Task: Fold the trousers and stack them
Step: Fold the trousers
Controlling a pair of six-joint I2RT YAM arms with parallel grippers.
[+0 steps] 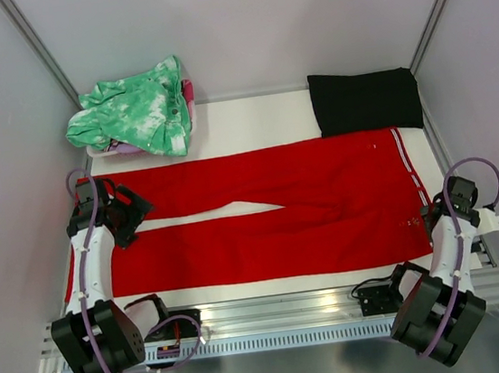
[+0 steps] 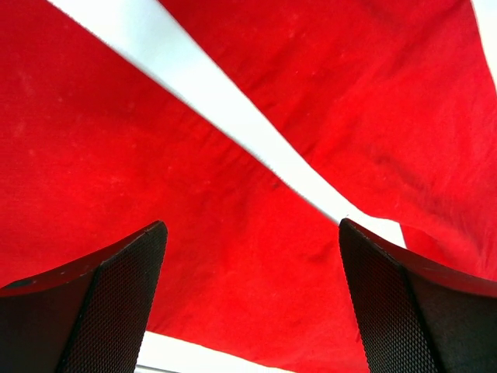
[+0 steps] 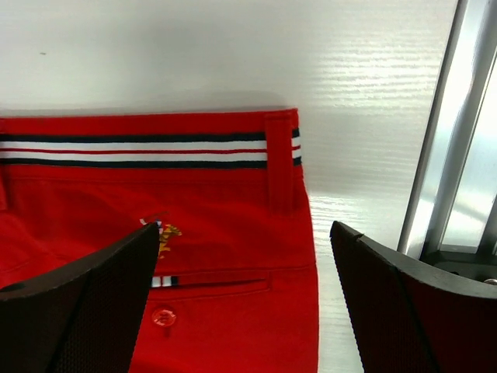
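lying flat across the white table (image 1: 251, 123), the red trousers (image 1: 325, 204) run side to side: waist at the right end, both legs stretched out to the left. legs are parted a bit, w/ a thin wedge of bare table showing btwn them, closing at the crotch near the middle. near leg runs along the table's front edge, just beyond the metal rail (image 1: 283, 308).

left gripper (image 1: 132, 212) sits over the leg end, above the gap btwn the two legs. in its wrist view the black fingers (image 2: 116, 303) are spread wide w/ nothing btwn them, only red cloth and the white wedge below. can't tell if the tips touch the fabric.

right gripper (image 1: 435, 214) is at the waist end, by the near corner. its fingers (image 3: 93, 303) are also spread wide, holding nothing. under them: the waistband (image 3: 132, 145) w/ white, dark and red stripes, a belt loop (image 3: 279, 159), a small embroidered mark (image 3: 167, 231), and a red button (image 3: 163, 317) below a pocket slit. side frame post (image 3: 446, 155) stands just past the waistband corner.

black folded cloth (image 1: 366, 99) lies at the far right, its near edge meeting the trousers' far waist corner. green-and-white garment (image 1: 135, 109) is heaped at the far left, near the far leg.
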